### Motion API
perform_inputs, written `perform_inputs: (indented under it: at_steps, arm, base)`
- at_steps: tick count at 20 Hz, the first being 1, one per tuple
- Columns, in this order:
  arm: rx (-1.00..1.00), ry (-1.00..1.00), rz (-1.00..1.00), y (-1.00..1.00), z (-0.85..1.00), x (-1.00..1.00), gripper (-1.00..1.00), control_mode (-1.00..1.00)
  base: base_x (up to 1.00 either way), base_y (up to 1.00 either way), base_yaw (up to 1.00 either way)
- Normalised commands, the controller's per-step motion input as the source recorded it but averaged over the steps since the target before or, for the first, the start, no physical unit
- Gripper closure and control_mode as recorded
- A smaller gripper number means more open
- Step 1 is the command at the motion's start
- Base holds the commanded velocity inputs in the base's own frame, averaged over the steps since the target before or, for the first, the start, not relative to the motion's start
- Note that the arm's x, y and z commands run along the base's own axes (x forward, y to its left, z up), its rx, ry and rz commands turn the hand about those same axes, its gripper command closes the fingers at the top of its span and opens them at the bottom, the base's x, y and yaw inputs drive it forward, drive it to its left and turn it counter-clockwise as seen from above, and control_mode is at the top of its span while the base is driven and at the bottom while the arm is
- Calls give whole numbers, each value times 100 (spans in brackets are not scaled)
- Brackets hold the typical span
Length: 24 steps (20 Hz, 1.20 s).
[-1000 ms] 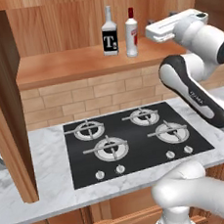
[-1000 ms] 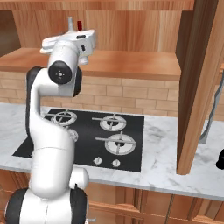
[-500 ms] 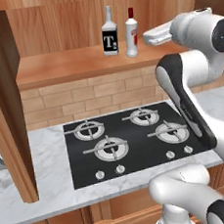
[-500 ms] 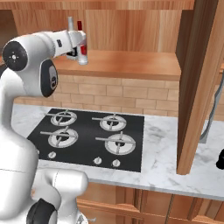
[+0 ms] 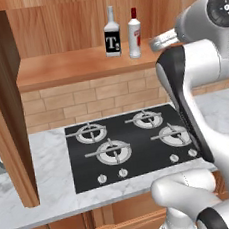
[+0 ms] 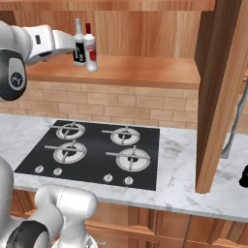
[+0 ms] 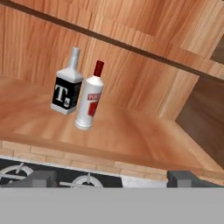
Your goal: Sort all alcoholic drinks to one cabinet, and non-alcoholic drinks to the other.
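Two alcoholic drinks stand side by side on the shelf [image 5: 66,67] of the open cabinet. One is the square clear bottle with the black "T" label [image 5: 111,35] [image 6: 78,44] [image 7: 67,85]. The other is the slim white bottle with the red cap [image 5: 134,34] [image 6: 90,48] [image 7: 89,100]. My gripper [image 5: 156,43] [image 7: 112,178] hovers in front of the shelf, a short way back from the white bottle, open and holding nothing. A small black bottle-like thing [image 6: 243,176] stands on the counter, cut by the frame edge.
The cabinet's open door [image 5: 4,104] [image 6: 219,92] hangs down over the marble counter [image 6: 179,179]. A black four-burner hob [image 5: 135,144] lies under the shelf, with a brick backsplash behind it. The shelf right of the bottles is bare.
The hand has drawn back from the white bottle, which stays upright on the shelf. The arm's upper joints have swung round. The jaws have stayed open.
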Motion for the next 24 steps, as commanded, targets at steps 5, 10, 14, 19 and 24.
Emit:
perform_inputs:
  at_steps: [5,10,14,19,24]
  arm:
    - [-3,19,-13,0,-36,-69,-100,-100]
    - [0,7,-12,0,-57,-69,-100,-100]
    - [0,0,-8,-8,-49,-77,-100,-100]
    - [1,-1,-6,-13,-36,-68,-100,-100]
    - [0,0,-2,-1,-8,-18,-100,-100]
  base:
    - [0,0,0]
    - [0,0,0]
    - [0,0,0]
    - [0,0,0]
    - [0,0,0]
